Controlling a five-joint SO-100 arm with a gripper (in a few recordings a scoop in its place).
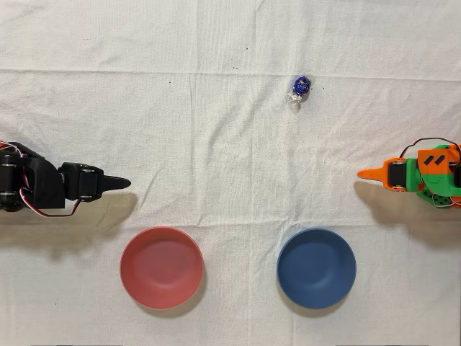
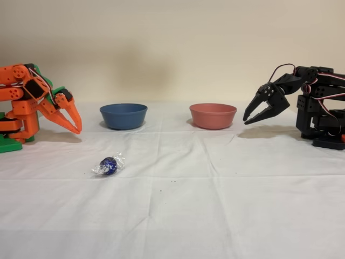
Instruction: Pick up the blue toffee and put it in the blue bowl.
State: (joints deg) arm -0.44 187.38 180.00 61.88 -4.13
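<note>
The blue toffee [image 1: 300,87] [image 2: 108,165] lies on the white cloth, its silvery wrapper end pointing toward the bowls in the overhead view. The blue bowl [image 1: 316,267] [image 2: 123,116] stands empty. My orange gripper [image 1: 364,174] [image 2: 77,129] rests at the right edge of the overhead view, left in the fixed view, folded back and pointing down. Its fingers are together, with nothing between them. It is well apart from both toffee and bowl.
A pinkish-red bowl [image 1: 160,267] [image 2: 213,115] stands empty beside the blue one. The idle black arm [image 1: 43,186] [image 2: 302,102] sits on the opposite side. A white creased cloth [image 1: 216,144] covers the table.
</note>
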